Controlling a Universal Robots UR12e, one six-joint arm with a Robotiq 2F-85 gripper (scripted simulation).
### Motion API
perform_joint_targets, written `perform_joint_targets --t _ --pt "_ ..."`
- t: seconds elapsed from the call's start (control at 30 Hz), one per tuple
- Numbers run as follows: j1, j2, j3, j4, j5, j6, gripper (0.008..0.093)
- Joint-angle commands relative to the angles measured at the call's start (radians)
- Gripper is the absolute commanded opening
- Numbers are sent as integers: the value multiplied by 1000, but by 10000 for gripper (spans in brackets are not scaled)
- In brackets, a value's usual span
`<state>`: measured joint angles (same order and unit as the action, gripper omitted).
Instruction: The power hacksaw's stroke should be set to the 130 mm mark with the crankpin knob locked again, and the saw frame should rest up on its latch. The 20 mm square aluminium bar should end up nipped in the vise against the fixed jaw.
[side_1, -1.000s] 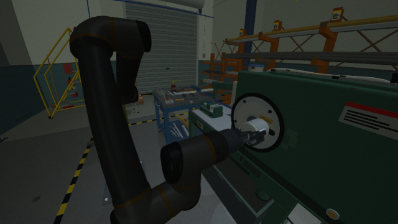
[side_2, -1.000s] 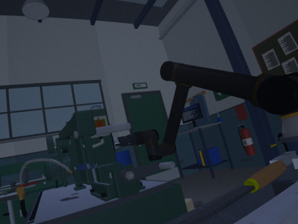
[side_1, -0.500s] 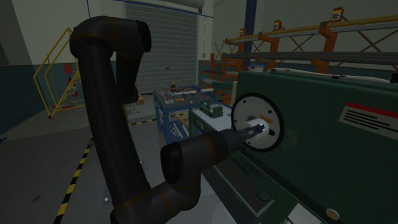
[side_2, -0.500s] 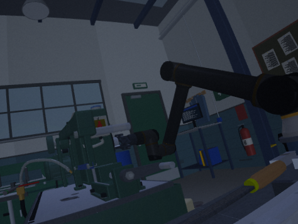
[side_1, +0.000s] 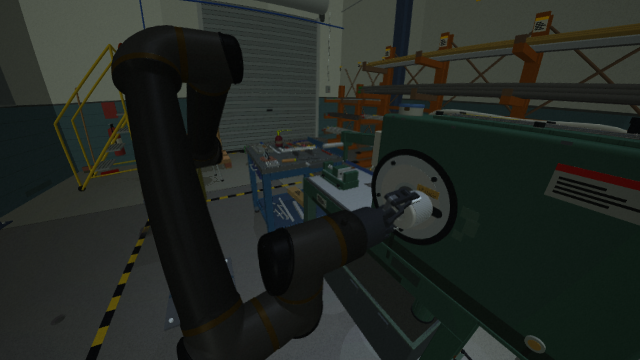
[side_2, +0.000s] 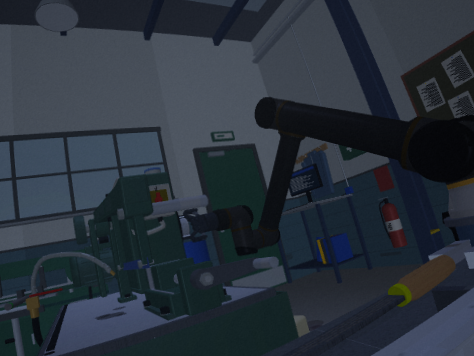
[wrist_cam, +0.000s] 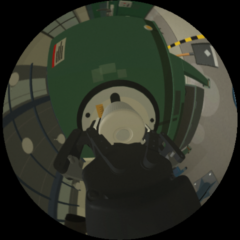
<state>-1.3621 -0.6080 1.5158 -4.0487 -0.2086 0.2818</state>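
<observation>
My gripper (side_1: 406, 202) (wrist_cam: 121, 131) reaches into the round crank disc (side_1: 414, 196) (wrist_cam: 118, 110) on the green saw housing, where it grips the cream ribbed crankpin knob (side_1: 419, 212) (wrist_cam: 121, 123). An orange scale tag (wrist_cam: 100, 109) (side_1: 427, 192) sits on the disc just beside the knob. A dark slot (wrist_cam: 115, 97) shows on the disc beyond the knob. The vise (side_2: 187, 290) stands on the machine bed in the second side camera, with the saw frame (side_2: 135, 220) behind it. I cannot make out the aluminium bar.
The green housing wall (side_1: 525, 210) stands right behind the disc. A blue workbench (side_1: 282, 167) lies past the machine's end. Orange bar racks (side_1: 480, 65) run along the far wall. A yellow railing (side_1: 92, 120) stands on the open floor to the left.
</observation>
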Motion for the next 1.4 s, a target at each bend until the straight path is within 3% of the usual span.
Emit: perform_joint_targets --t 0.0,0.77,1.37 --pt "1 -1 -1 0 -1 -31 80" --pt "0 -1 -1 -1 0 -734 80" --pt "0 -1 -1 -1 0 -1094 80"
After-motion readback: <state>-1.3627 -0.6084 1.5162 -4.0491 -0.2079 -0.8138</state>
